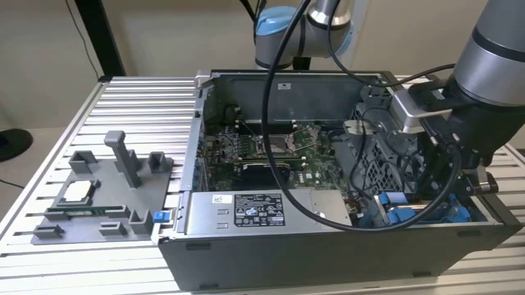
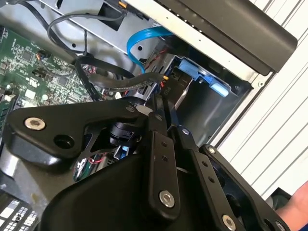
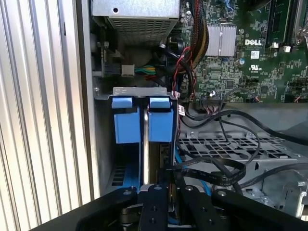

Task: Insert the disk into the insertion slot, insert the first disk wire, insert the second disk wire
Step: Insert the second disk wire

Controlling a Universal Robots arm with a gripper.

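1. The tool [image 3: 168, 192] is low inside the open computer case [image 1: 246, 258], down at the case's corner nearest the desk's [image 1: 139, 98] front edge on the exterior view's right.
2. Its fingers [image 2: 161, 144] look pressed together on something thin and dark beside a black wire [image 3: 216, 168]. I cannot tell for sure what it pinches.
3. The disk [image 3: 145, 144] stands on its thin edge in the insertion slot [image 3: 142, 91], between two bright blue clips [image 3: 126, 120].
4. I think it stands this way so it fits the narrow bay.
5. Its long side runs from the blue clips toward the tool.
6. A blue wire [image 2: 137, 41] curls close above the bay in the second wrist view.
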